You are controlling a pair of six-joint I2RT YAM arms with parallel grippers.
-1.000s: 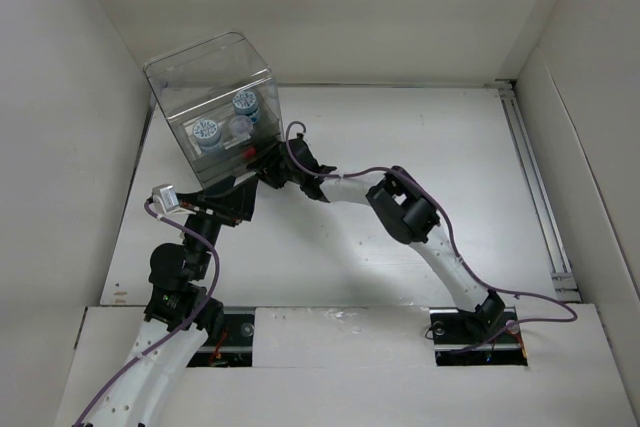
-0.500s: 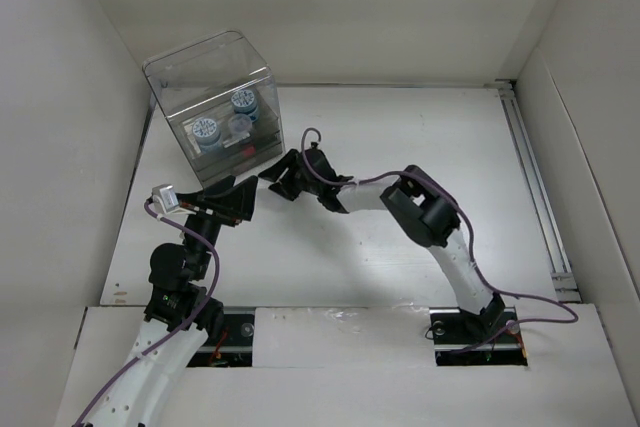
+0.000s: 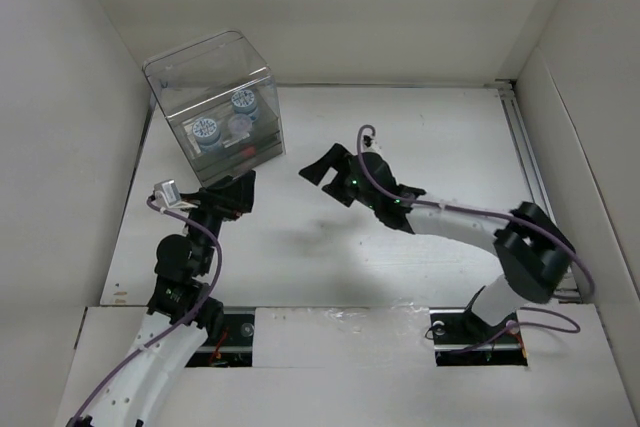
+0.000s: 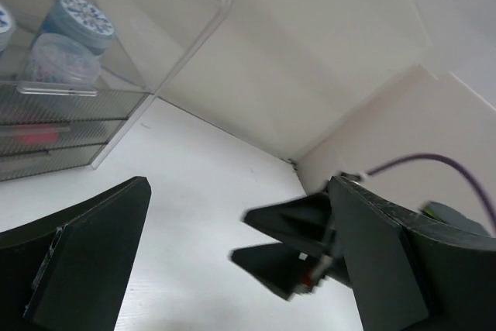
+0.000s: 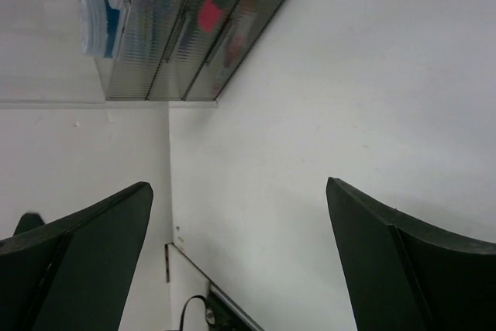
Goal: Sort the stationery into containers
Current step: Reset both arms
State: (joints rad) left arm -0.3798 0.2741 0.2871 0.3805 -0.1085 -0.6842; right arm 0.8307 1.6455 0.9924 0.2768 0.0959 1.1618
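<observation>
The clear organiser box [image 3: 215, 107] stands at the table's far left corner. Two blue-and-white rolls [image 3: 243, 102] sit inside its upper part, and something red [image 3: 246, 147] shows through the shut front drawers. My left gripper [image 3: 238, 195] hovers open just in front of the box with nothing between its fingers. My right gripper [image 3: 322, 182] is open and empty over the middle of the table, to the right of the box. The left wrist view shows the box [image 4: 155, 29], a roll [image 4: 85, 17] and the right gripper [image 4: 287, 246]. In the right wrist view the drawers [image 5: 209, 29] lie ahead.
White walls close in the table on the left, back and right. A metal rail [image 3: 535, 177] runs along the right edge. A purple cable [image 3: 365, 142] loops above the right wrist. The arm bases sit on a ledge [image 3: 340, 332] at the near edge.
My right gripper has drawn back from the box's drawers to the right and its jaws have spread wide. The left gripper has barely shifted.
</observation>
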